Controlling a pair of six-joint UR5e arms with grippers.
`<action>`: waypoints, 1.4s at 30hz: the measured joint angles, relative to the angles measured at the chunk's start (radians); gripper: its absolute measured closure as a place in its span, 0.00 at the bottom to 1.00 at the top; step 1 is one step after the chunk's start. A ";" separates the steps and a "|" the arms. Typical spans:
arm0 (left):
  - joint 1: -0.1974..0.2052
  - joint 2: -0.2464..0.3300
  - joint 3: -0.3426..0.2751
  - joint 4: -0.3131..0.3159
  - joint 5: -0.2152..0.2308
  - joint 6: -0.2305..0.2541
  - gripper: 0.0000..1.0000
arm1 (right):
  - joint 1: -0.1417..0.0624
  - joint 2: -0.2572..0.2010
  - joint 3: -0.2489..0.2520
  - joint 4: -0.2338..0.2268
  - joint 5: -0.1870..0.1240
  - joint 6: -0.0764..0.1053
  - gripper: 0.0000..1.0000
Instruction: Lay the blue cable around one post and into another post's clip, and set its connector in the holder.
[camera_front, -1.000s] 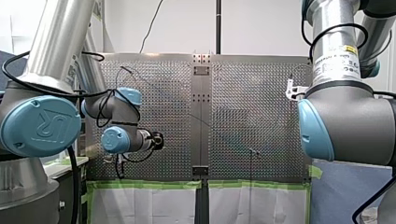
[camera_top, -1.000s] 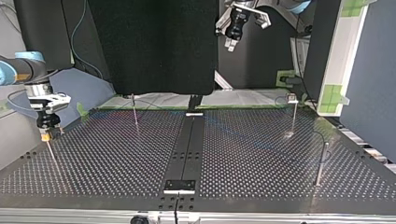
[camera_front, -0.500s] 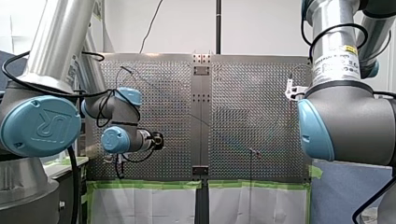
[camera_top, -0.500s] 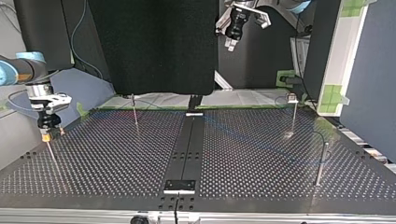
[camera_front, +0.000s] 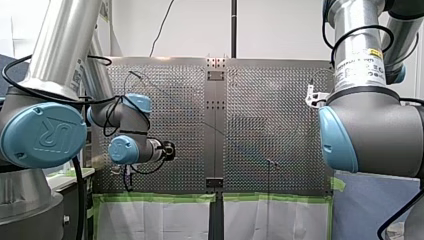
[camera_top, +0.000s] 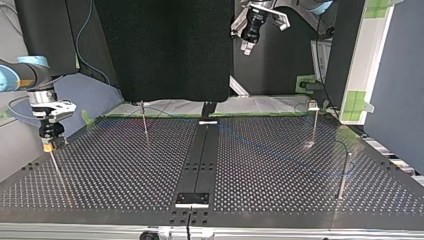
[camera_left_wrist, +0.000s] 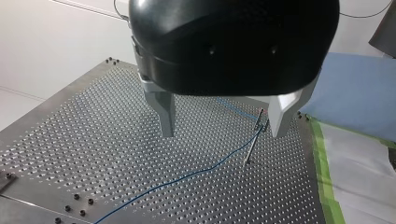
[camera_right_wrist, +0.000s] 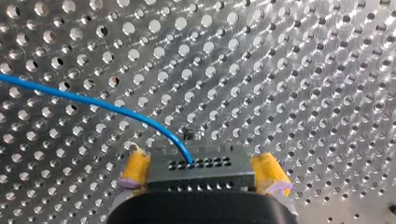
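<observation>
Yellow-padded R gripper (camera_right_wrist: 201, 173) pinches dark grey multi-hole connector (camera_right_wrist: 201, 164) of thin blue cable (camera_right_wrist: 93, 100).
L gripper (camera_left_wrist: 223, 134) spread wide above perforated metal table (camera_left_wrist: 70, 140), thin metal post (camera_left_wrist: 252, 147) just beside one finger.

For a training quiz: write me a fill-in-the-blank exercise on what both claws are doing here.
My right claw is ___ on the grey connector. Its pads are ___. My left claw hangs ___ above the perforated table, holding nothing. The cable from the connector is ___.
Missing: shut, yellow, open, blue.
</observation>
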 joint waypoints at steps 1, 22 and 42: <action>0.000 0.000 0.000 0.000 0.000 0.000 0.00 | 0.000 0.000 0.000 0.000 0.002 0.000 0.00; 0.000 0.000 0.000 0.002 0.000 -0.001 0.00 | -0.004 0.001 0.001 0.000 0.055 0.007 0.00; 0.000 0.000 0.000 0.000 0.000 0.000 0.00 | -0.012 0.000 0.000 0.021 0.159 0.035 0.00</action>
